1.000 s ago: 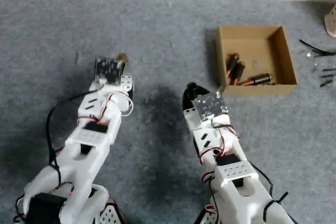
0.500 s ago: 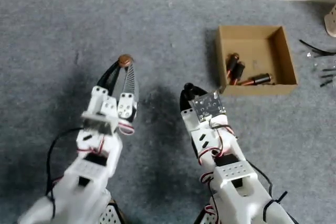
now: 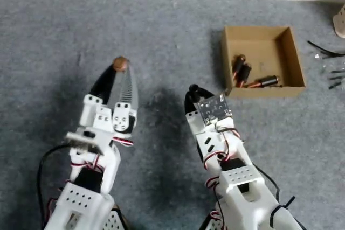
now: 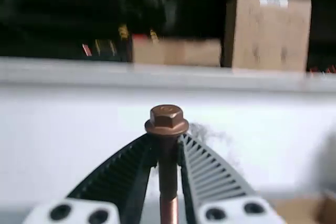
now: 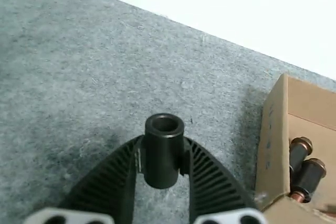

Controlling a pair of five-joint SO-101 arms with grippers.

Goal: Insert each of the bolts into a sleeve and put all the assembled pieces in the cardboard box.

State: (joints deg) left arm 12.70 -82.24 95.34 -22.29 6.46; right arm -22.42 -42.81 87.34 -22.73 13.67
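Bolt [image 4: 166, 121] and sleeve [image 5: 164, 153] are both in hand above the middle of the desk [image 3: 48, 30]: our left fingers [image 4: 205, 158] pinch the bolt's shank, and our right fingers [image 5: 210, 174] clamp the sleeve, bore open. We judge mating is next, which calls for lining shank with bore. Open room lies between the arms. Farther off, the cardboard box [image 3: 233, 32], holding assembled pieces [image 3: 243, 72], sits toward the far right corner.

Copper bolt [image 4: 166, 120] being clamped in left gripper [image 4: 167, 144]; black sleeve [image 5: 164, 148] being held in right gripper [image 5: 163, 155], bore open; assembled pieces [image 3: 245, 74] lying in cardboard box [image 3: 267, 51].
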